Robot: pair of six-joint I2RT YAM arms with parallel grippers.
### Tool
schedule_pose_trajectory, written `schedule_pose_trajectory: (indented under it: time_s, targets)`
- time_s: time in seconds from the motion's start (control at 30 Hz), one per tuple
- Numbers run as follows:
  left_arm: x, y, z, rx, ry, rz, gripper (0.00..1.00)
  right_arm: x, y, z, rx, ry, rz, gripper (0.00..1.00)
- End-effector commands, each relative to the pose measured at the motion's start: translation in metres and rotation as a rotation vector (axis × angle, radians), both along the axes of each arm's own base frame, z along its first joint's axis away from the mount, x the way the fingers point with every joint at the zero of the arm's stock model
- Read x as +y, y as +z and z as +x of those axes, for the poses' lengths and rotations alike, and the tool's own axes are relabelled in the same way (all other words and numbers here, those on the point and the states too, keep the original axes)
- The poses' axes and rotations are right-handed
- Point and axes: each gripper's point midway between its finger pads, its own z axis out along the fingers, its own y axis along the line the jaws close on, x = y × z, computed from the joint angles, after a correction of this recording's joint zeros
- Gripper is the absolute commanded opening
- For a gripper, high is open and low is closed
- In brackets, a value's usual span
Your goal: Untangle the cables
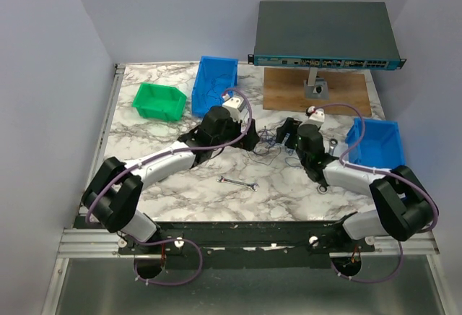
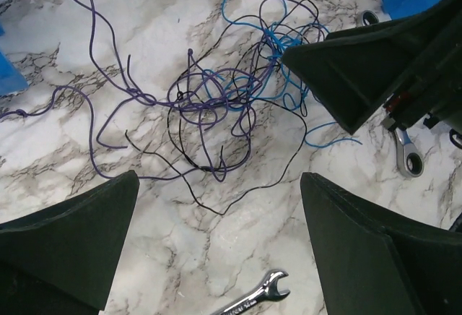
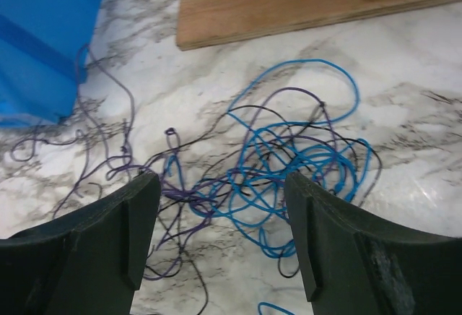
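Nearest item: two arm bases bolted at the near edge of a marble-patterned table [image 1: 180, 199], with purple hoses [image 1: 173, 275] looped below them. Item: the left gripper [image 1: 251, 140], reaching in from the left to mid-table; in its wrist view [image 2: 216, 185] its dark fingers [image 2: 79, 235] stand wide apart with nothing between them, poised above the tabletop and touching no strand. Item: the right gripper [image 1: 289, 131], reaching in from the right and facing the left one; in its own view [image 3: 220, 181] its fingers [image 3: 339, 250] are likewise spread and clamp nothing, with wire loops lying on the table below the gap. In the left wrist view the right gripper hovers at the right edge of the tangle, over the blue strands, touching none. Item: the cables [image 1: 268, 141], a loose knot of thin blue, black and purple wires [image 2: 231, 98] lying flat on the table between the two grippers; blue loops gather on the right side [image 3: 289, 163] and purple strands trail off to the left. Item: an open-ended wrench [image 1: 238, 183] near of the tangle, apart from it [image 2: 253, 299]. Item: a ratchet wrench [image 2: 406, 152] just right of the tangle. Item: a green bin [image 1: 159, 102] far left. Item: a blue bin [image 1: 214, 84] beside it on the right. Item: a second blue bin [image 1: 375, 145] at the right edge. Item: a wooden board [image 1: 317, 91] far right, and above it a network switch [image 1: 325, 37].
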Motion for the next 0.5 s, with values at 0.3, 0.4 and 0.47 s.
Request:
schedule_pose_trajectory:
  time_s: [0.3,0.4,0.47]
  targets:
    - [-0.038,0.004,0.008,-0.073,-0.098,-0.112,0.95,-0.061,-0.053,0.001,0.198,-0.278,0.078,0.69]
    - [-0.037,0.003,0.009,-0.072,-0.096,-0.102,0.95,-0.063,-0.061,0.002,0.225,-0.29,0.095,0.65]
    - [-0.036,0.001,0.011,-0.063,-0.086,-0.087,0.95,-0.067,-0.066,0.002,0.24,-0.307,0.113,0.62]
